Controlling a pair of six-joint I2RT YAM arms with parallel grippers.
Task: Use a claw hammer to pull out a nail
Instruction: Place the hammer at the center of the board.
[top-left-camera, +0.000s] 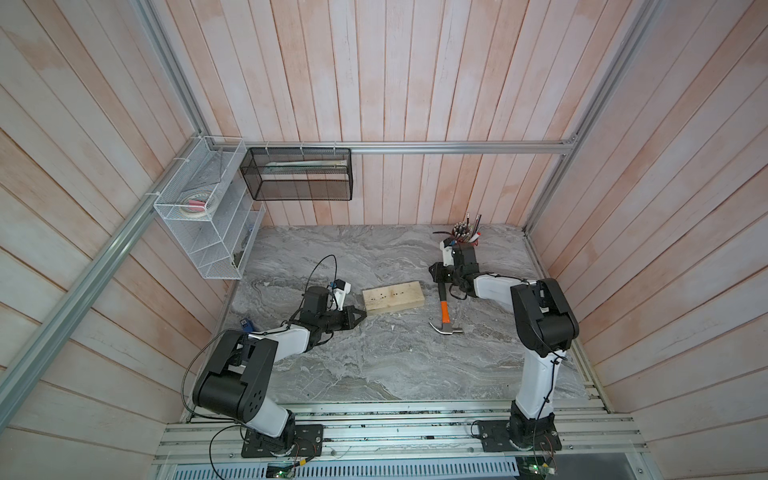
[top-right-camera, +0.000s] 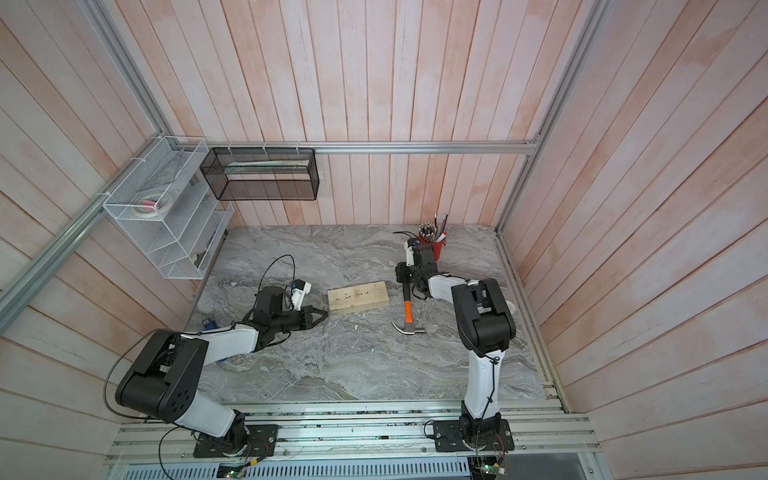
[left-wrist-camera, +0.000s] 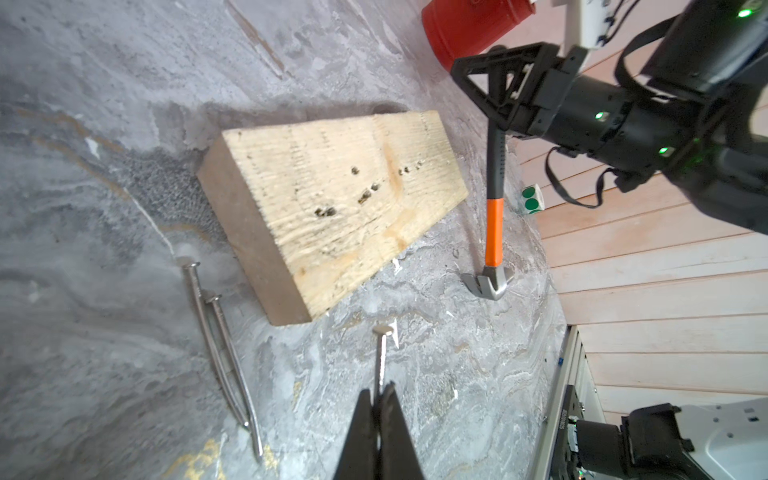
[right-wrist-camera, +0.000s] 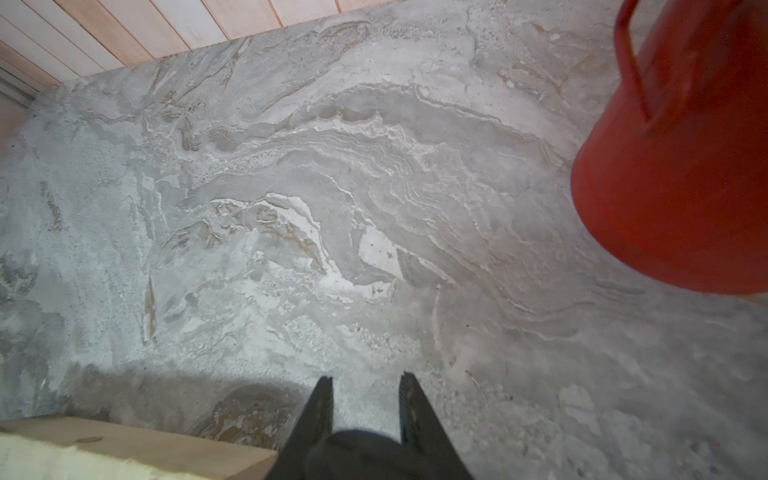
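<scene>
The claw hammer (top-left-camera: 444, 312) (top-right-camera: 409, 312) has its silver head on the marble to the right of a pale wooden block (top-left-camera: 392, 299) (top-right-camera: 358, 300). Its black handle end sits between the fingers of my right gripper (top-left-camera: 439, 277) (left-wrist-camera: 478, 83) (right-wrist-camera: 365, 378), which is partly open. In the left wrist view the hammer (left-wrist-camera: 494, 232) lies with its claw toward the camera. My left gripper (top-left-camera: 362, 316) (top-right-camera: 325, 316) (left-wrist-camera: 380, 388) is shut on the shank of a nail (left-wrist-camera: 381, 357) near the block's left end. The block (left-wrist-camera: 332, 208) shows a row of empty holes.
Two loose nails (left-wrist-camera: 220, 353) lie on the marble beside the block's end. A red cup (top-left-camera: 469, 243) (right-wrist-camera: 685, 166) of pens stands behind the right gripper. On the left wall hangs a white wire rack (top-left-camera: 203, 220), and on the back wall a black mesh basket (top-left-camera: 299, 174). A green-dotted cube (left-wrist-camera: 531, 199) sits by the right wall.
</scene>
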